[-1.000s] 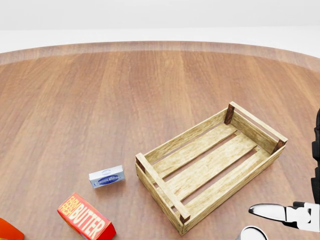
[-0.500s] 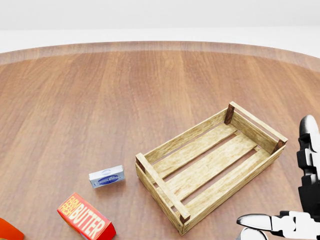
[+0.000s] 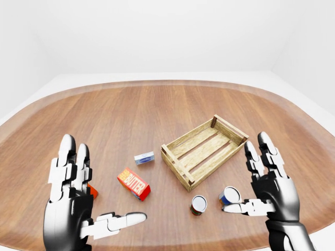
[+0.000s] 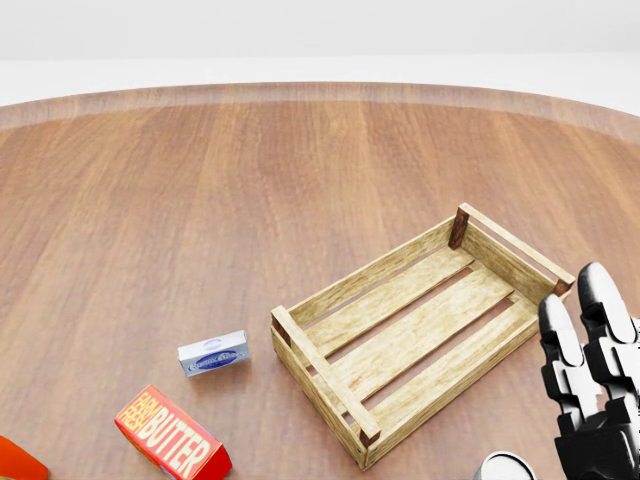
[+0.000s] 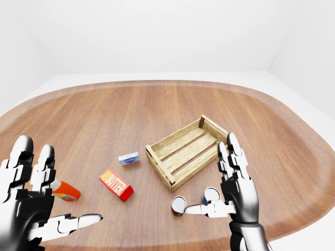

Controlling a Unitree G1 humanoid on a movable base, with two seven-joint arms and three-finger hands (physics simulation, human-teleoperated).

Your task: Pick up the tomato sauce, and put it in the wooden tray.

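A wide wooden table [image 3: 131, 110] fills the left-eye view, with the wooden tray [image 3: 204, 150] lying empty right of centre, its slatted floor bare. Two cans stand upright just below the tray: one with a red label [image 3: 198, 204] at lower centre right, and one with a blue label [image 3: 229, 196] just beside it to the right; the tomato sauce is most likely the red-labelled can, though its label is too small to read. The right hand [image 3: 269, 185] is raised at the lower right of the frame, fingers spread wide and pointing up, thumb reaching left close by the blue-labelled can, and it holds nothing. The left hand [image 3: 73, 201] stands at the lower left, also spread open and empty. A red butter box [image 3: 134, 183] lies left of the cans, a small grey-blue packet [image 3: 144, 157] sits above it near the tray's left end, and in the right-eye view an orange bottle [image 5: 66, 191] lies on its side at the left, beside the left hand's fingers
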